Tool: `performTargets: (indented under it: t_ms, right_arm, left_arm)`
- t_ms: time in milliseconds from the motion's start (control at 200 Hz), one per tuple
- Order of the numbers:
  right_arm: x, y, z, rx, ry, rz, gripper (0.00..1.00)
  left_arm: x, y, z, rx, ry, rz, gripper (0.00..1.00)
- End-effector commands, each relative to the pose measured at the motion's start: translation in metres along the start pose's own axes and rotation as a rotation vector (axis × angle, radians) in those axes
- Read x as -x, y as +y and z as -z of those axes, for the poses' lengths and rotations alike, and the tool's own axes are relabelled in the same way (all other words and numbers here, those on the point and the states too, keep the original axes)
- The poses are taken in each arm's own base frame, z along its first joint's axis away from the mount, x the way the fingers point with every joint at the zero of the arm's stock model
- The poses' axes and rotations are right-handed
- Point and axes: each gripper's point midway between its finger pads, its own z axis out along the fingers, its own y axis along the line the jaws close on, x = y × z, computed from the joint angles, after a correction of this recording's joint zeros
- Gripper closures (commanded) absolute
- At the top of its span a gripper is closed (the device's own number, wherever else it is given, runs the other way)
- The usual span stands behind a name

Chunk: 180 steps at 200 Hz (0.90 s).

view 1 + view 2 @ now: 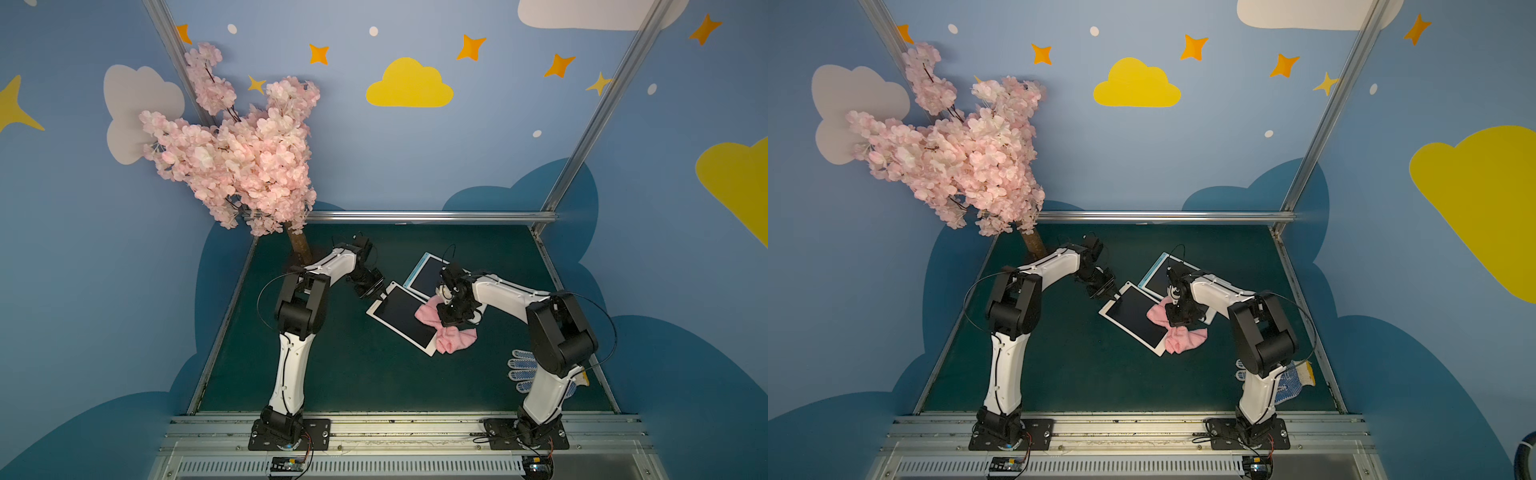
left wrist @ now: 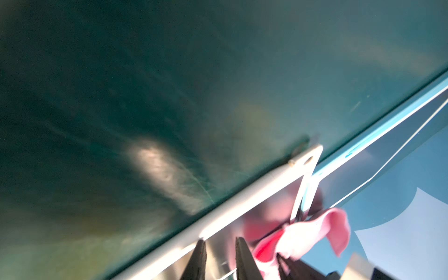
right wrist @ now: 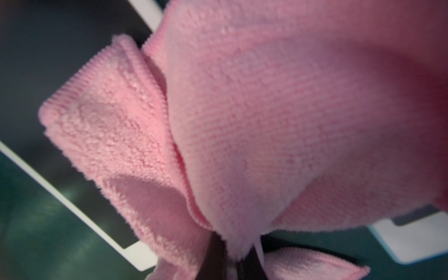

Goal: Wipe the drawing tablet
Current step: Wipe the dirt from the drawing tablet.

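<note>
The drawing tablet [image 1: 399, 318] [image 1: 1133, 318] has a white frame and a dark screen, and lies askew mid-table. A pink cloth [image 1: 428, 313] [image 1: 1156, 312] lies bunched over its right part and spills off the near-right corner. My right gripper [image 1: 441, 321] [image 3: 236, 257] is shut on a fold of the cloth [image 3: 266, 109] and holds it down on the screen [image 3: 48, 60]. My left gripper [image 1: 380, 296] [image 2: 220, 242] rests on the tablet's far-left corner, its fingers a little apart with nothing between them. The cloth [image 2: 308, 232] shows mirrored in the glossy screen.
A second tablet [image 1: 428, 274] [image 2: 363, 143] with a light blue frame lies just behind, touching the first. A cherry blossom tree [image 1: 232, 158] stands at the back left corner. A white dotted glove [image 1: 521, 370] lies by the right arm's base. Metal rails [image 1: 415, 216] edge the green table.
</note>
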Motion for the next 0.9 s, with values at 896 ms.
performTargets:
  t_ms: [896]
  right_arm:
    - [-0.02, -0.028, 0.008, 0.012, 0.071, -0.097, 1.0]
  left_arm:
    - [0.006, 0.024, -0.019, 0.093, 0.007, 0.018, 0.75]
